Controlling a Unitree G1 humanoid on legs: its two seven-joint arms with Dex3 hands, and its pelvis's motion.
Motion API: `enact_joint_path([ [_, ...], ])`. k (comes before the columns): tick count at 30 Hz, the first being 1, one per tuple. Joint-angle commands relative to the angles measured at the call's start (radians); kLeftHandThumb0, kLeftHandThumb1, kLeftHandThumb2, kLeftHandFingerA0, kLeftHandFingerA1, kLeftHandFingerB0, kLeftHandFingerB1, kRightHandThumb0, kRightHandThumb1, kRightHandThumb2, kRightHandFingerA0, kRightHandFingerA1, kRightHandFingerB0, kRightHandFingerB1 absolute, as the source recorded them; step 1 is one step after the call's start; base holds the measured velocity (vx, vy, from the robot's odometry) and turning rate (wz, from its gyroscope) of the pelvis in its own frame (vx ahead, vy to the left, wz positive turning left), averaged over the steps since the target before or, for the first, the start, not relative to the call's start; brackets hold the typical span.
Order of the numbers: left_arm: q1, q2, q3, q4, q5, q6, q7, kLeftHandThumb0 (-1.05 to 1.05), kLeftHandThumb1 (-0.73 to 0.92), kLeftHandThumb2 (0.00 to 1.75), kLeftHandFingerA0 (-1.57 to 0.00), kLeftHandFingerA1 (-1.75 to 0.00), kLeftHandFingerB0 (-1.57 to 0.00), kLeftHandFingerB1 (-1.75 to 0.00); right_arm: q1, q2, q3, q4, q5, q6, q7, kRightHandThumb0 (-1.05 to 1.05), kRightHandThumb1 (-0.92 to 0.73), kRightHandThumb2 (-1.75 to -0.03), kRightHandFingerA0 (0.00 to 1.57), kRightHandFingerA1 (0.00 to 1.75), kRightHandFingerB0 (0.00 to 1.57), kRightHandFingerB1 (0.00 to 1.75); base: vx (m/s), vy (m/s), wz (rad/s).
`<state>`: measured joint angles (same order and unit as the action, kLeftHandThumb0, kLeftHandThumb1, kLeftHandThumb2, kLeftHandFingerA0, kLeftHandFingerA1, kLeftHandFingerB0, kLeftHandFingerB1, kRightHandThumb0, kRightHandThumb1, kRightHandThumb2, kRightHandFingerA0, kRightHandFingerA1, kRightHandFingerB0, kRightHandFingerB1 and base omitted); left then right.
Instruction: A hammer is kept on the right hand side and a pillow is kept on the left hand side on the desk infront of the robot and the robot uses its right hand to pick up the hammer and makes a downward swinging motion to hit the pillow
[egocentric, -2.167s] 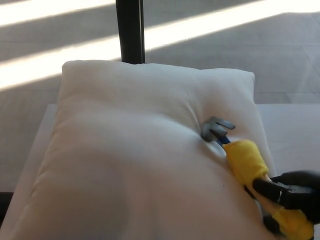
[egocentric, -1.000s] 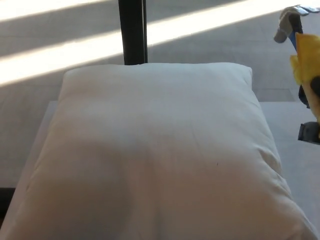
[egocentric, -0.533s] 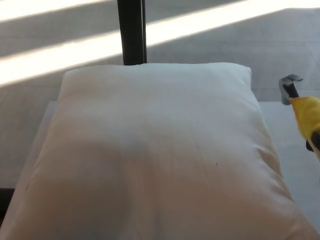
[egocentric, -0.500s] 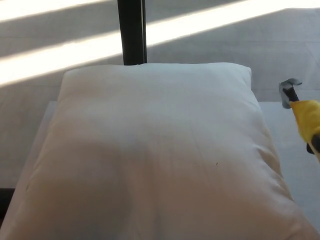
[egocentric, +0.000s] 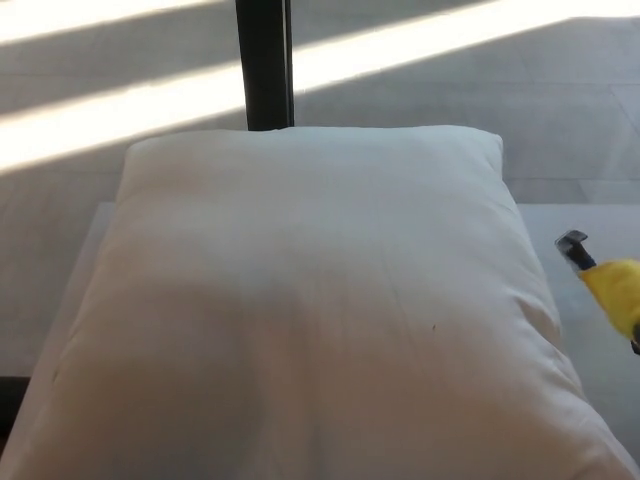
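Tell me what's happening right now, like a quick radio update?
Neither robot hand clearly in view. Hammer at the right edge, head off the pillow, beside its right side. Pillow lies flat on the desk, nothing on it.

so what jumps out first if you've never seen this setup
The big white pillow fills nearly the whole head view, covering most of the white desk beneath it. At the right edge, beside the pillow and not touching it, pokes in a hammer with a grey metal head and bright yellow handle. Behind, sunlight stripes cross the floor around a dark post.
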<state>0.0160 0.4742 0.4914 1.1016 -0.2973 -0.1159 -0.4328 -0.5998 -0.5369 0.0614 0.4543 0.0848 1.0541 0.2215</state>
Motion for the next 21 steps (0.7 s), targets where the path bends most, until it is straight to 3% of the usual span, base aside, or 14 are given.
enact_joint_path([
  [1, 0.036, 0.014, 0.027, -0.017, -0.032, 0.012, -0.01, -0.63, 0.78, 0.64, -0.63, -0.55, -0.46, -0.45, 0.086, -0.204, 0.352, 0.06, -0.507, -0.683, -0.365, -0.28, -0.67, -0.69, 0.95, 1.34, 0.84, 0.65, 0.0, 0.0, 0.0],
  [3, 0.032, 0.015, 0.029, -0.007, -0.033, 0.013, -0.013, -0.63, 0.77, 0.64, -0.63, -0.54, -0.45, -0.44, 0.09, -0.204, 0.395, 0.052, -0.526, -0.67, -0.357, -0.3, -0.65, -0.61, 0.91, 1.4, 0.82, 0.61, 0.0, 0.0, 0.0],
  [4, 0.03, 0.014, 0.028, -0.006, -0.033, 0.011, -0.012, -0.64, 0.78, 0.63, -0.62, -0.54, -0.45, -0.45, 0.098, -0.202, 0.402, 0.051, -0.53, -0.681, -0.37, -0.29, -0.65, -0.59, 0.93, 1.43, 0.85, 0.78, 0.0, 0.0, 0.0],
  [5, 0.029, 0.014, 0.028, -0.006, -0.033, 0.011, -0.012, -0.64, 0.78, 0.63, -0.62, -0.54, -0.45, -0.45, 0.098, -0.203, 0.407, 0.053, -0.528, -0.685, -0.375, -0.29, -0.65, -0.59, 0.93, 1.43, 0.85, 0.78, 0.0, 0.0, 0.0],
  [6, 0.03, 0.015, 0.023, -0.004, -0.026, 0.003, -0.01, -0.65, 0.78, 0.63, -0.63, -0.54, -0.46, -0.44, 0.116, -0.206, 0.414, 0.04, -0.533, -0.714, -0.392, -0.28, -0.65, -0.62, 0.95, 1.41, 0.76, 0.61, 0.0, 0.0, 0.0],
  [7, 0.031, 0.017, 0.019, -0.001, -0.021, -0.004, -0.013, -0.66, 0.78, 0.63, -0.62, -0.54, -0.46, -0.44, 0.127, -0.209, 0.424, 0.025, -0.533, -0.726, -0.387, -0.26, -0.63, -0.69, 0.9, 1.49, 0.77, 0.85, 0.0, 0.0, 0.0],
  [8, 0.029, 0.016, 0.023, 0.0, -0.025, 0.002, -0.012, -0.64, 0.78, 0.64, -0.62, -0.52, -0.45, -0.44, 0.128, -0.21, 0.446, 0.013, -0.539, -0.717, -0.365, -0.26, -0.64, -0.68, 0.87, 1.34, 0.74, 0.66, 0.0, 0.0, 0.0],
  [10, 0.025, 0.014, 0.026, -0.011, -0.03, 0.017, 0.0, -0.62, 0.78, 0.63, -0.64, -0.52, -0.47, -0.44, 0.132, -0.208, 0.453, 0.005, -0.534, -0.723, -0.363, -0.26, -0.62, -0.7, 0.86, 1.42, 0.76, 0.78, 0.0, 0.0, 0.0],
  [14, 0.026, 0.019, 0.021, 0.003, -0.024, -0.001, -0.019, -0.64, 0.78, 0.63, -0.61, -0.53, -0.45, -0.44, 0.134, -0.204, 0.455, -0.003, -0.49, -0.728, -0.288, -0.3, -0.64, -0.62, 0.81, 1.42, 0.7, 0.66, 0.0, 0.0, 0.0],
  [15, 0.023, 0.018, 0.022, 0.005, -0.025, 0.003, -0.014, -0.64, 0.77, 0.64, -0.62, -0.52, -0.46, -0.44, 0.138, -0.21, 0.448, -0.005, -0.471, -0.752, -0.259, -0.31, -0.65, -0.6, 0.83, 1.3, 0.52, 0.49, 0.0, 0.0, 0.0],
  [18, 0.02, 0.015, 0.026, 0.003, -0.028, 0.007, -0.003, -0.63, 0.77, 0.63, -0.65, -0.53, -0.47, -0.44, 0.145, -0.23, 0.438, -0.025, -0.432, -0.768, -0.182, -0.45, -0.7, -0.59, 0.78, 0.95, 0.39, 0.4, 0.0, 0.0, 0.0],
  [19, 0.02, 0.016, 0.024, 0.004, -0.026, 0.005, -0.004, -0.64, 0.78, 0.63, -0.64, -0.53, -0.47, -0.44, 0.147, -0.236, 0.439, -0.027, -0.426, -0.774, -0.162, -0.58, -0.71, -0.61, 0.58, 0.8, 0.23, 0.33, 0.0, 0.0, 0.0],
  [20, 0.021, 0.017, 0.021, 0.005, -0.022, 0.001, -0.006, -0.64, 0.78, 0.63, -0.64, -0.53, -0.47, -0.44, 0.15, -0.246, 0.442, -0.03, -0.417, -0.783, -0.132, -0.58, -0.71, -0.61, 0.58, 0.8, 0.23, 0.33, 0.0, 0.0, 0.0],
  [21, 0.02, 0.017, 0.021, 0.006, -0.021, 0.001, -0.002, -0.64, 0.78, 0.63, -0.66, -0.53, -0.48, -0.44, 0.147, -0.254, 0.458, -0.042, -0.426, -0.755, -0.112, -0.77, -0.58, -0.93, 0.17, 0.55, 0.04, 0.28, 0.0, 0.0, 0.0],
])
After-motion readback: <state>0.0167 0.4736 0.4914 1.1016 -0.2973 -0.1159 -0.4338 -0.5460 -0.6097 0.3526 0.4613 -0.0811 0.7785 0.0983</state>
